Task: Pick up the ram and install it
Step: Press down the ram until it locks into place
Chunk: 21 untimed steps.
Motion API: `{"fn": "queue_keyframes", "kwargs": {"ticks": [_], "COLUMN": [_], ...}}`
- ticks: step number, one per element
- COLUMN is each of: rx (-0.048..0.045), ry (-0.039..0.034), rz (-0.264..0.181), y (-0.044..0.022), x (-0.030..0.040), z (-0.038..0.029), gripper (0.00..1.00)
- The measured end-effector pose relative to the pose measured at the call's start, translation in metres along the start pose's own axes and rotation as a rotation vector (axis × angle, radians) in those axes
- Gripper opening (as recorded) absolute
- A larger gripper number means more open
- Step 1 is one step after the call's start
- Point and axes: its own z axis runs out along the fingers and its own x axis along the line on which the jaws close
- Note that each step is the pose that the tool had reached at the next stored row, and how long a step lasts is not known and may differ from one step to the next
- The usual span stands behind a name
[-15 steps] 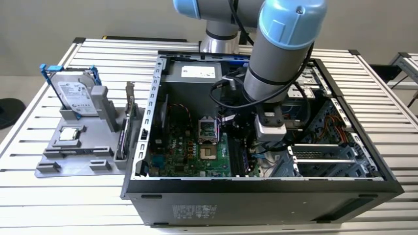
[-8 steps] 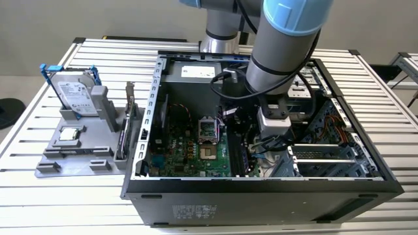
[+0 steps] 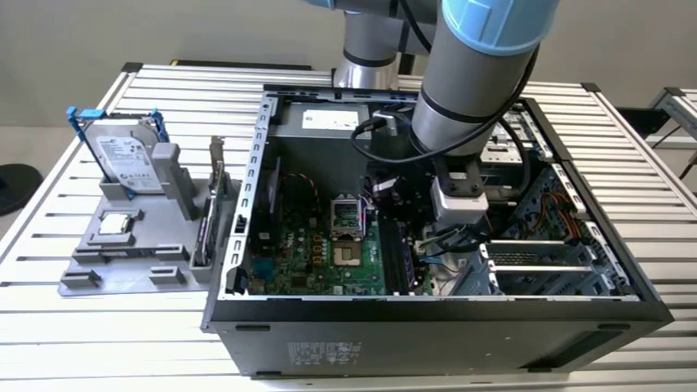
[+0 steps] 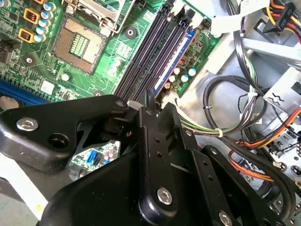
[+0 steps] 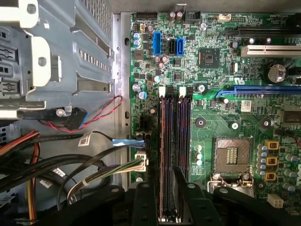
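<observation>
Four slots point(image 5: 175, 155) side by side; ram point(image 4: 175, 59) apparently standing in the outermost one, nearest the board edge. Gripper point(image 4: 146, 101) poised over its near end, fingers apart. Probable risks: pressing off-centre, seating one end only, leaving a latch unclosed; snagging cables point(image 4: 225, 108) just beside.

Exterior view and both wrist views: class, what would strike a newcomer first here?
The robot arm plunging into the open computer case dominates the exterior view. In the second wrist view, the black gripper hangs over the long memory slots on the green motherboard, beside the empty CPU socket.
</observation>
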Motion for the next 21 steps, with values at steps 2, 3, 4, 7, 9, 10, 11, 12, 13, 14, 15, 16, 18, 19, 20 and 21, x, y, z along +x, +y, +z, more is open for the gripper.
{"fn": "queue_keyframes", "kwargs": {"ticks": [2,3,4,7,9,10,11,12,13,14,15,16,18,19,20,21], "rx": [-0.0002,0.0000,0.0000,-0.0001,0.0000,0.0000,0.0000,-0.0001,0.0000,0.0000,-0.0001,-0.0001,0.0000,0.0000,0.0000,0.0000], "ry": [-0.0001,0.0000,0.0000,0.0000,0.0000,0.0000,0.0000,0.0000,0.0000,0.0000,0.0000,0.0000,0.0000,-0.0003,-0.0007,-0.0011], "rz": [0.000,0.000,0.000,0.000,0.000,0.000,0.000,0.000,0.000,0.000,0.000,0.000,-0.002,-0.010,-0.021,-0.034], "y": [0.0001,0.0001,0.0001,0.0004,0.0005,0.0005,0.0005,0.0005,0.0005,0.0006,0.0006,0.0006,0.0006,0.0006,0.0006,0.0006], "x": [0.0000,0.0000,0.0000,0.0000,0.0000,0.0000,0.0000,0.0000,0.0000,0.0000,0.0000,0.0000,0.0000,0.0000,0.0000,-0.0001], "z": [-0.0001,0.0000,0.0000,0.0000,0.0000,0.0000,0.0000,0.0000,0.0000,0.0000,0.0000,0.0000,0.0000,0.0000,0.0000,0.0000], "gripper": [0.00,0.00,0.00,0.00,0.00,0.00,0.00,0.00,0.00,0.00,0.00,0.00,0.00,0.00,0.00,0.00]}}
